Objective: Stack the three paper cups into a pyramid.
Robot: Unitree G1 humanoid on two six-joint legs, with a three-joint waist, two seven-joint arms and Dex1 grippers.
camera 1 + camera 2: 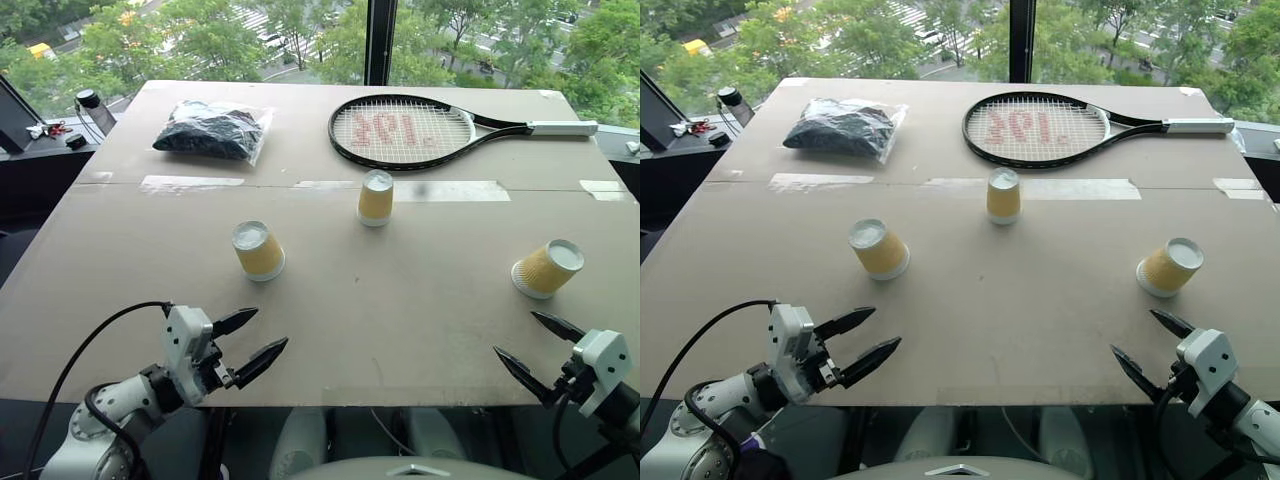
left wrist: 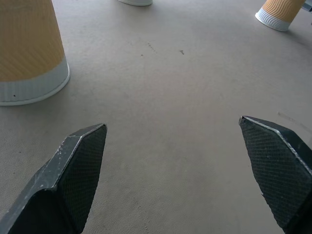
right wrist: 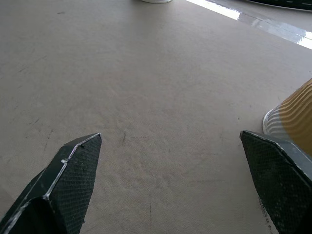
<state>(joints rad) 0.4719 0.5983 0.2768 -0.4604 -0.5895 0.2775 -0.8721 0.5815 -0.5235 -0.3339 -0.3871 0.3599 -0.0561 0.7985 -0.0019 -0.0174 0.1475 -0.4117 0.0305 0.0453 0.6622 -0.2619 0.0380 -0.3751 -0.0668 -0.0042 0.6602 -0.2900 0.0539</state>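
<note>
With all 3 cups (image 1: 375, 197) standing apart on the tabletop (image 1: 400, 300) (upside down), each spread, empty pincer (image 1: 250, 340) should clasp its nearest cup mid-wall

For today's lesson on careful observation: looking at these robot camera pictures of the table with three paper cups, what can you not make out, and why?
- Bag contents: the clear plastic bag holds a dark bundle too crumpled to identify, head views.
- Red marking on the tennis racket strings: too small to read.
- Left cup: top cut off by the left wrist view's edge.
- Right cup: partly behind a finger of the right gripper and cut off by the edge.
</note>
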